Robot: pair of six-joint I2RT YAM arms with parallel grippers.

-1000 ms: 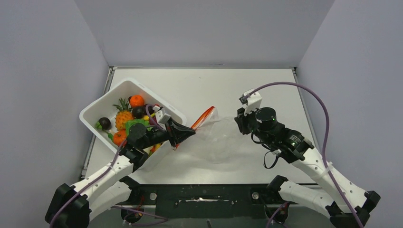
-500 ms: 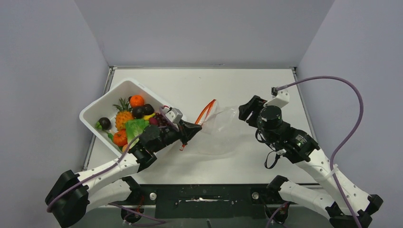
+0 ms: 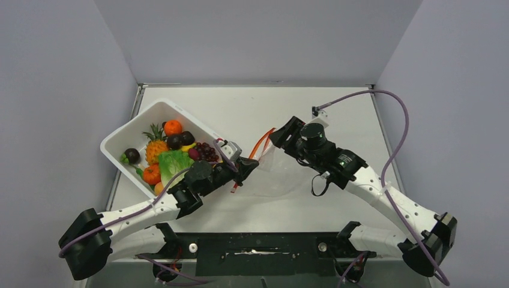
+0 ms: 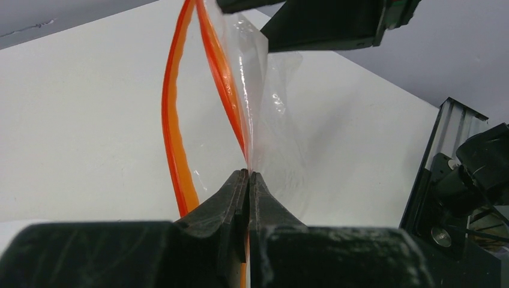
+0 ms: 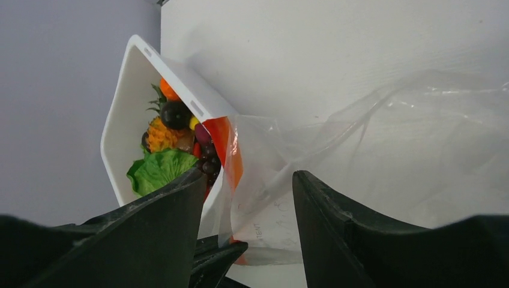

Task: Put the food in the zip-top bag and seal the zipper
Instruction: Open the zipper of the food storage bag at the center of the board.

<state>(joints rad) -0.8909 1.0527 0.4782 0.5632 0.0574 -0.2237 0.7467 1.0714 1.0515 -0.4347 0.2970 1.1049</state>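
Observation:
The clear zip-top bag (image 3: 282,171) lies mid-table, its mouth with the red-orange zipper (image 3: 262,143) raised toward the tub. My left gripper (image 3: 249,166) is shut on one lip of the bag's mouth (image 4: 249,153); the zipper's two strips (image 4: 171,114) part in front of it. My right gripper (image 3: 279,135) is open, its jaws astride the bag's mouth (image 5: 252,180) without gripping it. The food, lettuce (image 3: 174,161), oranges (image 3: 173,126), pineapple (image 3: 156,147), grapes (image 3: 207,152) and dark plums (image 3: 131,155), sits in the white tub (image 3: 147,114).
The white tub stands at the left, tilted diagonally, its near corner close to my left gripper. Grey walls enclose the table on three sides. The right arm's purple cable (image 3: 401,126) arcs over the right of the table.
My right gripper has swung left from the bag's far end to the bag's mouth. My left gripper has shifted slightly right, still holding the bag's lip.

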